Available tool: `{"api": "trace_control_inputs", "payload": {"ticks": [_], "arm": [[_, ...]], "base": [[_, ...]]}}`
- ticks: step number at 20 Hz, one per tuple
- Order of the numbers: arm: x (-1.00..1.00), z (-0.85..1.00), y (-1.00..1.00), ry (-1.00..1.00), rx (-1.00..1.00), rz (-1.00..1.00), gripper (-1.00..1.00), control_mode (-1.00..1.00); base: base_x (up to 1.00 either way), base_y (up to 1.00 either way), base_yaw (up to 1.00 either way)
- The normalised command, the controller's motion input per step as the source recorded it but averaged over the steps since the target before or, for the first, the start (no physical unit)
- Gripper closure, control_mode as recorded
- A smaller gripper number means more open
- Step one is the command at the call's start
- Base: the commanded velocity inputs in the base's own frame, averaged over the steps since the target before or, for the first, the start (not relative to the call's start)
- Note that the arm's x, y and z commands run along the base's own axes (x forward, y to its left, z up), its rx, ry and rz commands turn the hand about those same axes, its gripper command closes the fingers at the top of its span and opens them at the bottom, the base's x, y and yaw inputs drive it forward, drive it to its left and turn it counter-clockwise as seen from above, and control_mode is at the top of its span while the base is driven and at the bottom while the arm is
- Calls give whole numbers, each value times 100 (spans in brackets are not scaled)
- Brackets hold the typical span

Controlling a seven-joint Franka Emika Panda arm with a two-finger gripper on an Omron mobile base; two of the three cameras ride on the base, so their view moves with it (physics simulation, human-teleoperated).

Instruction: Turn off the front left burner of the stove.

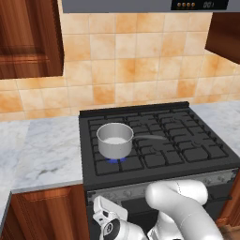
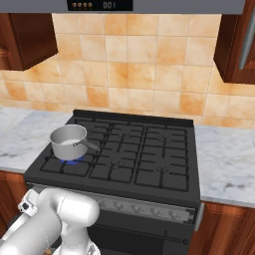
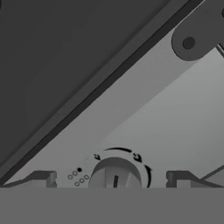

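Note:
The black stove (image 1: 187, 145) (image 2: 149, 149) has a silver saucepan (image 1: 115, 139) (image 2: 68, 141) standing on its front left burner. That burner is mostly covered by the pan, and a blue flame (image 1: 114, 161) (image 2: 72, 160) shows under it. In the hand view my gripper (image 3: 111, 178) is open, close to the grey knob strip (image 3: 166, 113). A round knob (image 3: 116, 173) lies between the two fingertips (image 3: 43, 177), which stand apart from it on either side. My hand hangs low in front of the stove's left end (image 1: 108, 220) (image 2: 27, 204).
Grey marble counter (image 1: 42, 145) (image 2: 229, 159) flanks the stove on both sides. Wooden cabinets (image 1: 28, 37) (image 2: 234, 40) hang above and a range hood (image 1: 140, 4) sits overhead. A second knob (image 3: 192, 39) shows further along the strip.

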Motion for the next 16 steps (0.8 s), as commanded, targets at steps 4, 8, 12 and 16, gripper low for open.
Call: {"api": "trace_control_inputs", "payload": {"ticks": [4,8,12,16], "arm": [[0,0,0,0,0,0,-100,-100],[0,0,0,0,0,0,-100,-100],[0,0,0,0,0,0,-100,-100],[-2,0,12,0,0,0,100,-100]], "base": [[0,0,0],[0,0,0],[0,0,0],[0,0,0]]}}
